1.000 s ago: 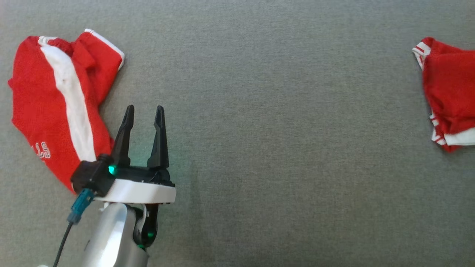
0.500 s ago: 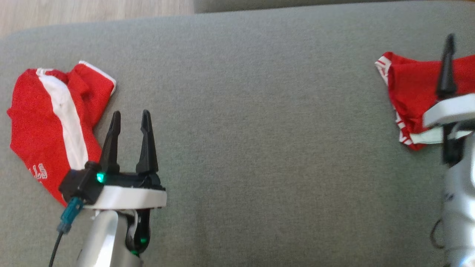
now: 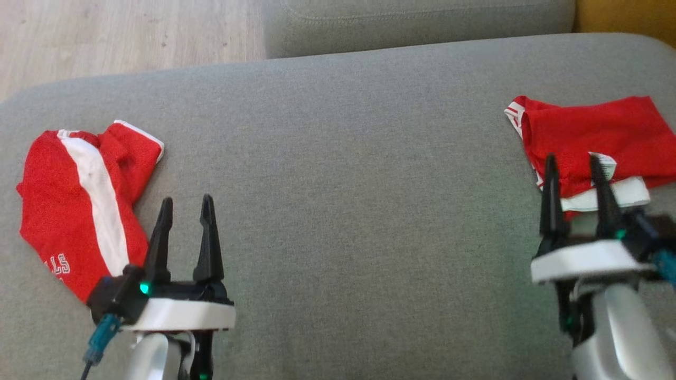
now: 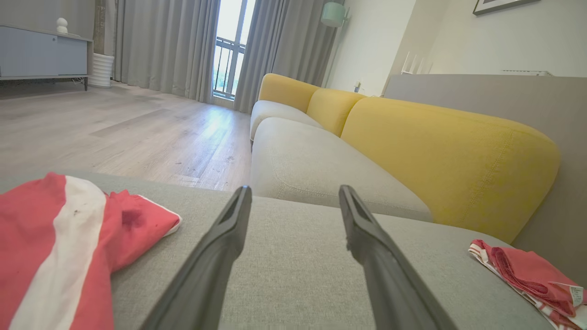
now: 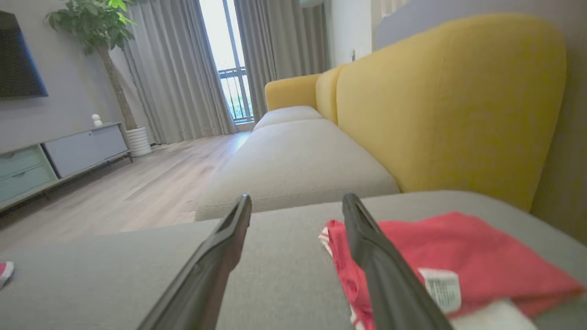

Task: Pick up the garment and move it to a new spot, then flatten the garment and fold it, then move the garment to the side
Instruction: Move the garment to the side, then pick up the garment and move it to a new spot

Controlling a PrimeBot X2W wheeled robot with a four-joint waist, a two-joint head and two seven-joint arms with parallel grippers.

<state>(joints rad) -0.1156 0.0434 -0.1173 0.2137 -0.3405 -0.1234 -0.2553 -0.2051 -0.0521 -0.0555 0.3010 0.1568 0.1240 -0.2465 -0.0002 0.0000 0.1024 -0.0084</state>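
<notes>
Two red garments lay well apart on the grey sofa cushion (image 3: 348, 158), one toward each end.

Left end: the crumpled garment (image 3: 79, 206) lay bunched, with a broad white stripe (image 3: 103, 200) running down it and white lettering at its near edge.

Just right of it, near the cushion's near edge, stood the left gripper (image 3: 186, 199) with its fingers pointing toward the far side. Its jaws were spread wide and had hold of nothing. Bare grey fabric showed between them, and the fingers were clear of the red cloth.

Right end: the right gripper (image 3: 572, 158) stood at the near edge, fingers pointing the same way. Its jaws were likewise spread wide and gripped nothing. In the head view the fingertips overlapped the near left part of the folded garment (image 3: 591, 132). Whether they touched the cloth could not be determined.

That garment lay flat in a rough rectangle, with a white band (image 3: 628, 192) along its near edge and a white label (image 3: 606, 162) on top, just beside the right-hand finger.

Beyond the cushion were a wooden floor (image 3: 132, 37) at far left, a second grey seat (image 3: 417, 21) at centre and a yellow backrest (image 3: 628, 16) at far right.
</notes>
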